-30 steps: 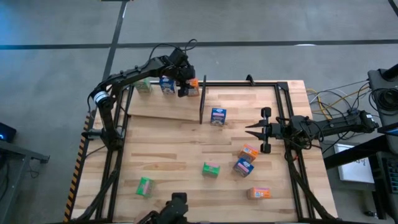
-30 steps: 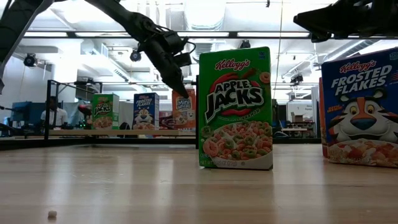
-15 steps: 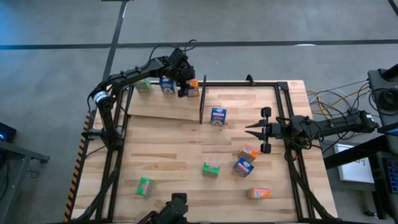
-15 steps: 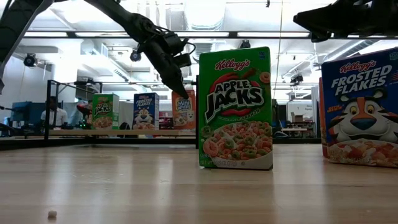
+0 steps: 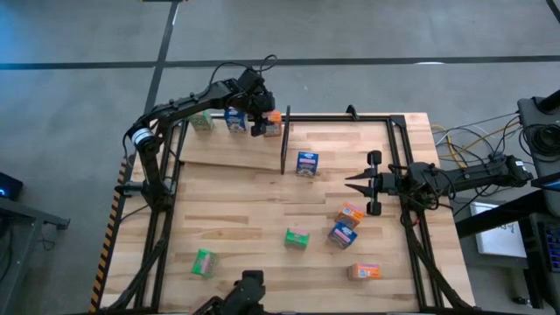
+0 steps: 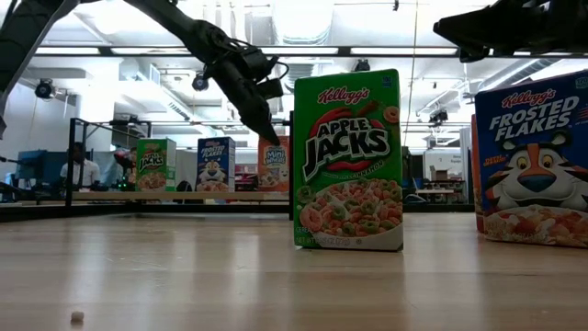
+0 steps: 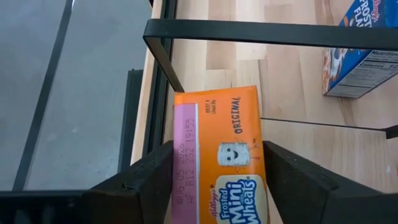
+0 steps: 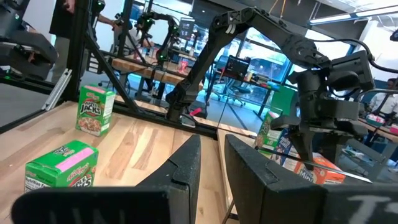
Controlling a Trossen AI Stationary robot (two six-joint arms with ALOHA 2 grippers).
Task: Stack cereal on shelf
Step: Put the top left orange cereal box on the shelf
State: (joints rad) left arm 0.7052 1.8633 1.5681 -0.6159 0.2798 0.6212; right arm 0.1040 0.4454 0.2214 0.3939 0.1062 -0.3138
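You are looking at the left gripper [image 5: 260, 120] at the far edge of the bench [image 5: 254, 227], releasing an orange Frosted Mini-Wheats box [image 7: 221, 167] on the shelf [image 5: 229, 147]. In the low view the box [image 6: 275, 158] was in nearly the same place a second ago; it is sitting level in line with the green Apple Jacks box [image 6: 155, 165] and the blue Frosted Flakes box [image 6: 215, 164], so it appears to be resting on the shelf. In the left wrist view the fingers [image 7: 152, 171] are still flanking the box on both sides, but you are already letting go of it. Backing away looks like the next step. The right gripper [image 5: 360, 185] is waiting, nearly closed and empty, near the loose boxes: six are still lying on the bench.
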